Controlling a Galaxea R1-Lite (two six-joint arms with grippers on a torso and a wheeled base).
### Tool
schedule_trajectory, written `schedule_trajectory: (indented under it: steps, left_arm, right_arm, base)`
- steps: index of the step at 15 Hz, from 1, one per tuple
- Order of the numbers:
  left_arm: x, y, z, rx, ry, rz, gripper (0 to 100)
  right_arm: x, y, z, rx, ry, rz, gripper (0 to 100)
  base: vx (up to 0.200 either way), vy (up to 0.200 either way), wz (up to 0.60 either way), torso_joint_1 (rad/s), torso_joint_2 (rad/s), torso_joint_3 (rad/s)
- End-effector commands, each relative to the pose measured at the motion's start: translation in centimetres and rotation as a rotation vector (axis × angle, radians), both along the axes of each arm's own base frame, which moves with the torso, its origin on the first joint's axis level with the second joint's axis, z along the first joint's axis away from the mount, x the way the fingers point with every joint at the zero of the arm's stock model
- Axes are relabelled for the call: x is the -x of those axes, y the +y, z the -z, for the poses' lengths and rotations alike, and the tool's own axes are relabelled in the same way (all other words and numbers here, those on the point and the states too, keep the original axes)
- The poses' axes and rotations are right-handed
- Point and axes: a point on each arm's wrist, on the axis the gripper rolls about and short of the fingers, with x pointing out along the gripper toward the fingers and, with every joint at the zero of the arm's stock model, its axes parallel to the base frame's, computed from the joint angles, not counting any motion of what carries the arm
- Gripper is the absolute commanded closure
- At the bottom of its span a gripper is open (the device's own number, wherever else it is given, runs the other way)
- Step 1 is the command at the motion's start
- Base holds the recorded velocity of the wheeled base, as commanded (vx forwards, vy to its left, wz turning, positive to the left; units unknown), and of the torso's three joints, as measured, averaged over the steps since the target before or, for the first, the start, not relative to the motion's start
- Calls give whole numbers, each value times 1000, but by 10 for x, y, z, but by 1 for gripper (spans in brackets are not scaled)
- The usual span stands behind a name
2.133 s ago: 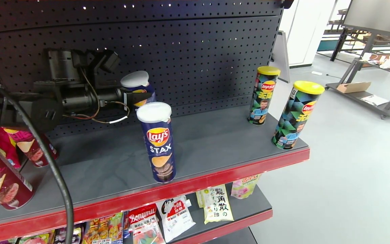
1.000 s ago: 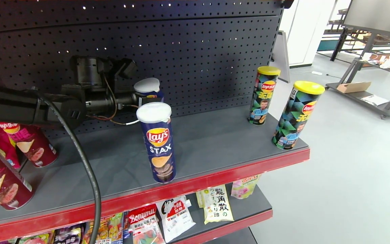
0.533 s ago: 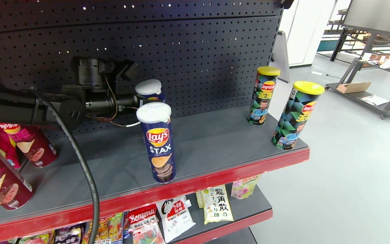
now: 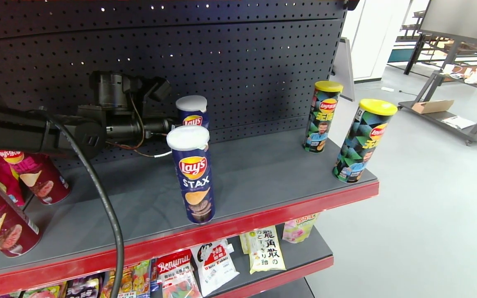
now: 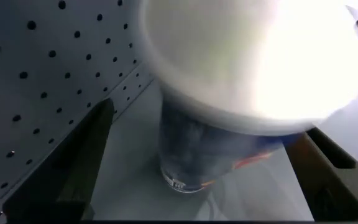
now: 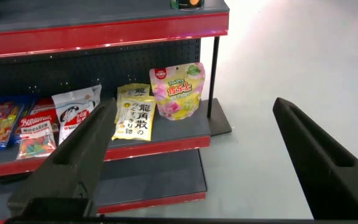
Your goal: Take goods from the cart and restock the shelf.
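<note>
Since 2.1 s ago the left arm has carried the rear blue can (image 4: 192, 111) rightward along the pegboard (image 4: 263, 62) and set it upright; it hung tilted then. It now stands on the shelf (image 4: 263, 174) directly behind the front blue can (image 4: 193, 174), probably to start a second row of the same flavour.

The left gripper (image 4: 172, 123) reaches in level from the left of the front blue can. In the left wrist view its 2 fingers (image 5: 86, 162) stand spread either side of the can body with a gap showing, so I judge the can released.

The right gripper (image 6: 196, 106) is spread wide and holds nothing.

Right of the front blue can, 2 yellow-lidded cans (image 4: 323, 116) form their own group.
</note>
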Motion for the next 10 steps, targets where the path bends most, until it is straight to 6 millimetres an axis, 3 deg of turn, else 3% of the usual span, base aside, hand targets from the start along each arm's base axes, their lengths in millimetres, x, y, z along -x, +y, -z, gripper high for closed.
schedule_trajectory:
  steps: [1,8,10]
  left_arm:
    - [3,1,-3,2,-9,0,0]
    - [28,32,-16,2,-12,-69,0]
    - [50,47,-23,2,-16,-99,0]
  right_arm:
    - [0,0,0,0,1,-1,0]
    - [0,0,0,0,1,-1,0]
    - [0,0,0,0,1,-1,0]
  base:
    - [0,0,0,0,0,0]
    - [0,0,0,0,0,0]
    - [0,0,0,0,0,0]
